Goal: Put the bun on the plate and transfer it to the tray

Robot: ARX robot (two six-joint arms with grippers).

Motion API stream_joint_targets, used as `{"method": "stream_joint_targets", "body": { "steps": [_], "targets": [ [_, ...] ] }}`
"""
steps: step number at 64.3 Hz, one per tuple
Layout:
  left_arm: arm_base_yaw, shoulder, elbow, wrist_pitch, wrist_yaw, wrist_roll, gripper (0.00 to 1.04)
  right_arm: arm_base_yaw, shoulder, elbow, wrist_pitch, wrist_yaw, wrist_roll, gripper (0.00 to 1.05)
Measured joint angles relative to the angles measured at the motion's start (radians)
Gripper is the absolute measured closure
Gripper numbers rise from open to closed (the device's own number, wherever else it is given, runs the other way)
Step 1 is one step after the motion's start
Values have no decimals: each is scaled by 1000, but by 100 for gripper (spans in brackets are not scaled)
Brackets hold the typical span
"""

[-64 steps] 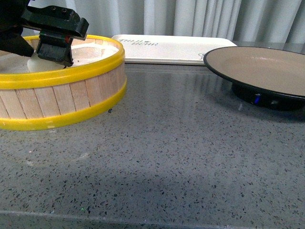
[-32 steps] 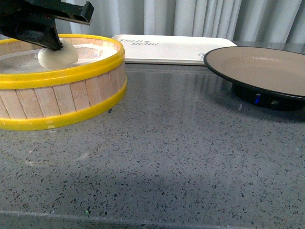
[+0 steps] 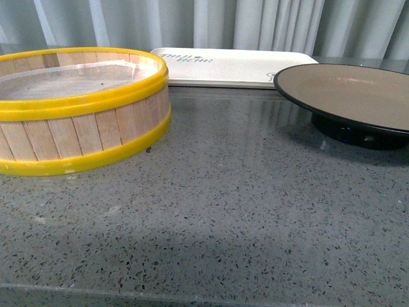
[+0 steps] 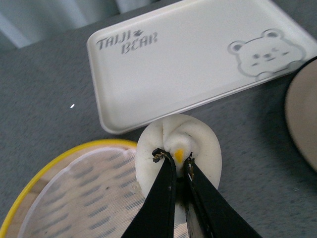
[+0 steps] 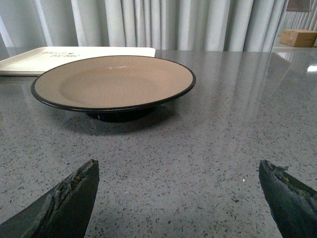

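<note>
**Bun**: pinched at its pleated top by your left gripper, jaws closed on it. It hangs over the steamer rim and the near edge of the tray, and does not show in the front view.

**Plate**: bare, on the robot's right, near the tray's right end. Carry the bun across above the black rim, lower it to the brown centre, then let go. The pinch is narrow, so travel smoothly.

**Right gripper**: jaws wide apart, holding nothing, low over the table, facing the plate.

**Room**: open table between steamer and plate. Mind only the two rims.
</note>
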Motion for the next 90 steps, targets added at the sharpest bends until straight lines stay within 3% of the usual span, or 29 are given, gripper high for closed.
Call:
{"method": "stream_joint_targets", "body": {
  "steps": [17, 29, 55, 90],
  "targets": [
    [-222, 202, 203, -7, -27, 12, 101, 0, 0, 0, 0, 0, 0, 8],
    [-315, 356, 307, 14, -46, 32, 101, 0, 0, 0, 0, 0, 0, 8],
    [-309, 547, 452, 6, -72, 56, 101, 0, 0, 0, 0, 0, 0, 8],
    [-317, 542, 386, -22, -18, 32, 101, 0, 0, 0, 0, 0, 0, 8]
  ]
}}
